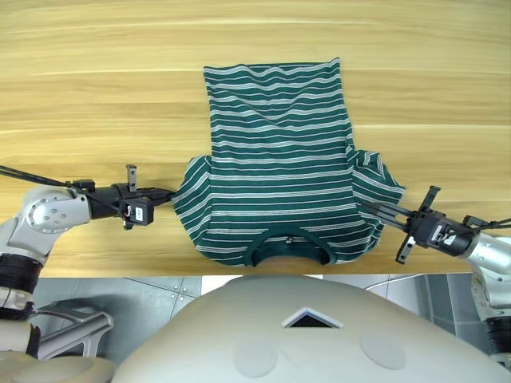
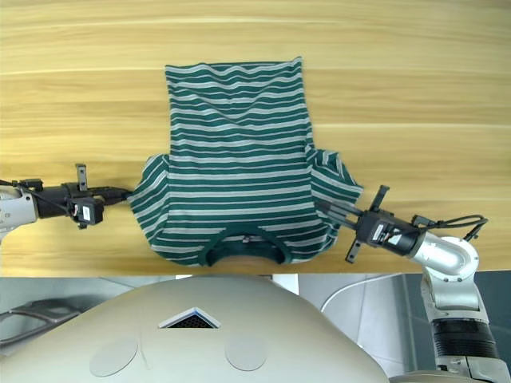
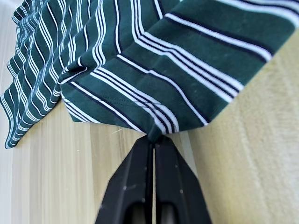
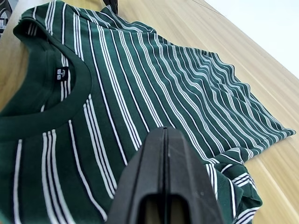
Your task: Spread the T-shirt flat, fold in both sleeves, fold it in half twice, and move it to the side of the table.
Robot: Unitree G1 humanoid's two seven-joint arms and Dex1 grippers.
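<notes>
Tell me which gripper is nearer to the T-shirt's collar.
Right. The right gripper rests at the shoulder of the T-shirt, near the collar; the left gripper pinches the opposite sleeve, farther off.

Sleeve hem of T-shirt (image 3: 140, 70) hidden between closed fingers of left gripper (image 3: 153, 138), cloth beneath right gripper (image 4: 163, 129) tips concealed, collar label (image 4: 62, 73) too small to read.

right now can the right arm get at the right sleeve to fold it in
Probably yes: the right gripper, fingers shut, sits right at the right sleeve, nothing lies on it, and the left gripper is across the T-shirt, shut on the left sleeve.
</notes>
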